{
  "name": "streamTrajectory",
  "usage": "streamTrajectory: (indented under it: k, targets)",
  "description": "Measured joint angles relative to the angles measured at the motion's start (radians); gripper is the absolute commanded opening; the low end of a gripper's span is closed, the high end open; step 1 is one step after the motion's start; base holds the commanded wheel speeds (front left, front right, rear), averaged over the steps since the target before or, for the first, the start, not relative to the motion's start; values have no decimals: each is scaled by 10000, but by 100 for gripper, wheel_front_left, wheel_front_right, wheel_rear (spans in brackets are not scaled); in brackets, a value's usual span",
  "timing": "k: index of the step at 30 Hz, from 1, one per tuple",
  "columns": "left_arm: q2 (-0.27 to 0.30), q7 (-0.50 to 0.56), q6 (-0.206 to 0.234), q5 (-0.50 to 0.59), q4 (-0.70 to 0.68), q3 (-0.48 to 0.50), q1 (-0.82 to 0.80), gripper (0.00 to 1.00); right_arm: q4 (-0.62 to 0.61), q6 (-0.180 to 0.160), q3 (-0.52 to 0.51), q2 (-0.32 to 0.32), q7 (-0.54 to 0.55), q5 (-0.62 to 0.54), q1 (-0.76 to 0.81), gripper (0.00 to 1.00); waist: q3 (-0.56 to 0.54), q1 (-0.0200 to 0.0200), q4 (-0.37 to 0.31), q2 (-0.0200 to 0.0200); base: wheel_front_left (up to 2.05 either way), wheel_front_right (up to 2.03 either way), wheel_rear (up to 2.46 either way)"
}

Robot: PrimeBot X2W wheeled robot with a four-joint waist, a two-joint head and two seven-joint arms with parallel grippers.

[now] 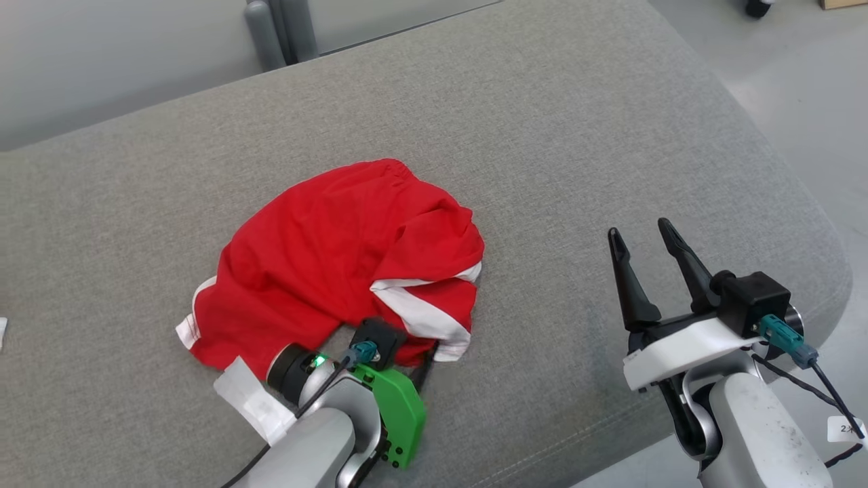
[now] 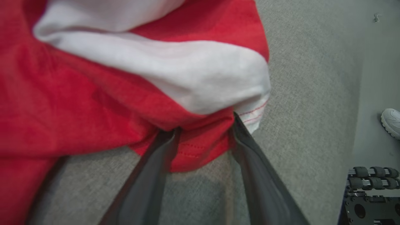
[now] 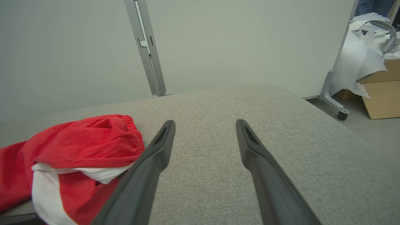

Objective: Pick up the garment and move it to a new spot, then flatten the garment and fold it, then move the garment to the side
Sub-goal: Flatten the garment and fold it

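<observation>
Red garment (image 1: 339, 257) is lying crumpled mid-left on the grey cushion (image 1: 542, 135), left gripper (image 2: 205, 122) is straddling its near hem, fingers spread, nothing pinched yet, right gripper (image 1: 639, 228) is hovering spread and empty well apart; probably needing a deeper bite, both layers, before lifting.

Soft matt red-and-white cloth garment (image 1: 325, 257), coarse grey woven upholstery (image 1: 576, 135), smooth green plastic wrist cover (image 1: 397, 413)
</observation>
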Motion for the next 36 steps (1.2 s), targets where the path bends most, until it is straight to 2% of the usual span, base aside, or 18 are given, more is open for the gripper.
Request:
streamTrajectory:
  k: [10, 16, 27, 33, 35, 36]
  targets:
    - [-4, -132, -29, 347, -13, -389, -232, 0, -36, -8, -332, -19, 0, 0, 4, 100, -221, 0, 767, 0, 0, 0, 0]
    - [178, -148, -100, 136, -487, 169, -410, 0, -38, -8, -489, -36, -2, 0, 54, 100, -470, 0, 1558, 0, 0, 0, 0]
    - [1946, 111, 424, 165, -1379, 1035, -1005, 0, 81, 19, -368, -29, -2, -2, 380, 100, -983, 0, 2745, 0, 0, 0, 0]
    - [3003, 364, 692, 940, -1373, 1011, -1036, 0, 382, 194, 155, -15, 0, -48, 478, 100, -1137, 0, 2984, 0, 0, 0, 0]
    - [3150, 368, 696, 982, -1363, 1041, -1033, 0, 495, 280, 355, -19, 0, -54, 478, 100, -1081, 0, 2985, 0, 0, 0, 0]
    - [3133, 366, 696, 924, -1367, 1120, -1022, 9, 562, 286, 449, -17, 0, -69, 478, 100, -1052, 0, 2987, 0, 0, 0, 0]
